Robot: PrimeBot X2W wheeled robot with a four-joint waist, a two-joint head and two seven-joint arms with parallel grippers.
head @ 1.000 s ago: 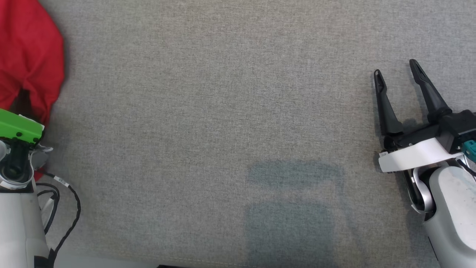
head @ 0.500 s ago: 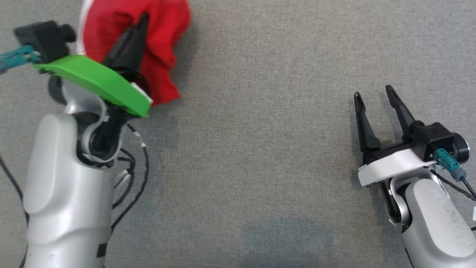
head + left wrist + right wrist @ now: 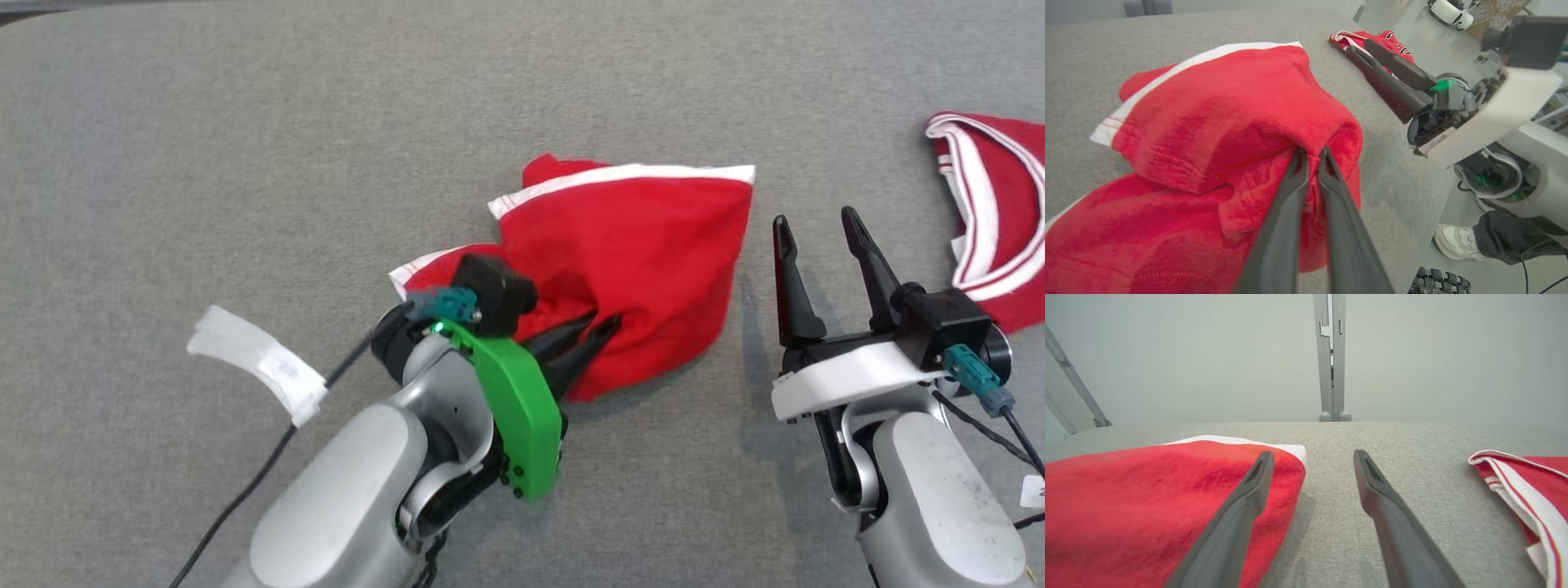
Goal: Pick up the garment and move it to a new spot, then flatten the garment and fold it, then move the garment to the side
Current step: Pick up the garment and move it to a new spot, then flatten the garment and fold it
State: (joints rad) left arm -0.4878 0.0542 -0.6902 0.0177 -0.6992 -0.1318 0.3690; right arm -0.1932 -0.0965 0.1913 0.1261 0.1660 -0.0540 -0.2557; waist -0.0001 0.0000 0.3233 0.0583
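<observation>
The red garment (image 3: pixel 645 245), edged in white, is held bunched over the grey tabletop (image 3: pixel 245 163), a little toward 1 o'clock from the middle of the head view. Its white-trimmed hem runs along its 12 o'clock side, and a smaller trimmed corner sticks out at its 9 o'clock.

At the garment's 7 o'clock edge the left tool (image 3: pixel 600 327) reaches in from the 7 o'clock direction. Its two dark fingers are pressed nearly together and pinch a fold of the red cloth. The left wrist view shows the cloth gathered and puckered right at the fingertips, with the rest of the garment heaped toward 10 o'clock of them.

At the garment's 3 o'clock stands the right tool (image 3: pixel 812 216), its fingers spread wide, pointing toward 12 o'clock and holding nothing. A thin strip of bare tabletop lies between its nearer finger and the garment's edge.

Further out, at 3 o'clock of the right tool, a second red garment (image 3: pixel 996 237) with white stripes lies at the picture's edge. A white tag (image 3: pixel 261 363) hangs on the left arm's cable, at 9 o'clock of that arm. A person's pale shoe (image 3: pixel 1455 241) stands on the floor beside the tabletop.
</observation>
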